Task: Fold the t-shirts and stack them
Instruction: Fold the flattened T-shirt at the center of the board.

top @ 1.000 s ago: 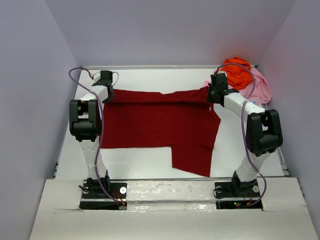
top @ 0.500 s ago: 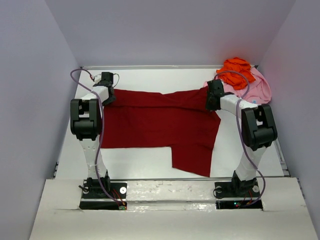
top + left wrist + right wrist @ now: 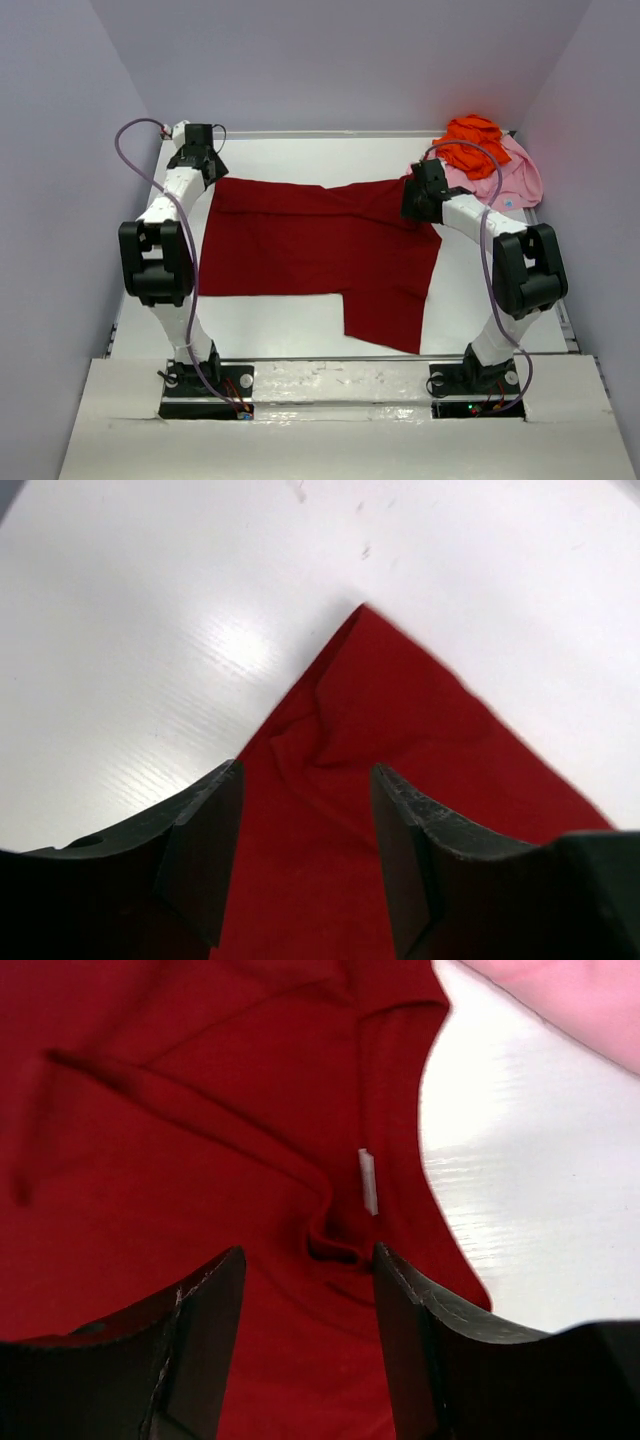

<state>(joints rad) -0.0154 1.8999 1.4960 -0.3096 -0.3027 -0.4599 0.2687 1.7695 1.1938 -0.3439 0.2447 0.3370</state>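
Note:
The dark red t-shirt (image 3: 320,250) lies spread flat across the white table (image 3: 270,320), partly folded, with one flap reaching toward the front. My left gripper (image 3: 200,160) hovers open over its far left corner (image 3: 400,740), with only cloth below the jaws. At the far right edge, my right gripper (image 3: 420,195) is open above a bunched wrinkle beside the shirt's white tag (image 3: 368,1180). In the wrist views the left gripper (image 3: 306,770) and right gripper (image 3: 310,1252) both hold nothing. The orange t-shirt (image 3: 470,140) lies crumpled on the pink t-shirt (image 3: 515,180) in the far right corner.
Pale walls close in the table on the left, back and right. The pink t-shirt's edge (image 3: 560,1000) lies just right of the right gripper. Bare white table (image 3: 150,630) shows beyond the red shirt's left corner and along the front edge.
Both grippers have opened and let go of the red shirt's far edge. The left arm has lifted and swung back to the left; the right gripper has shifted slightly left.

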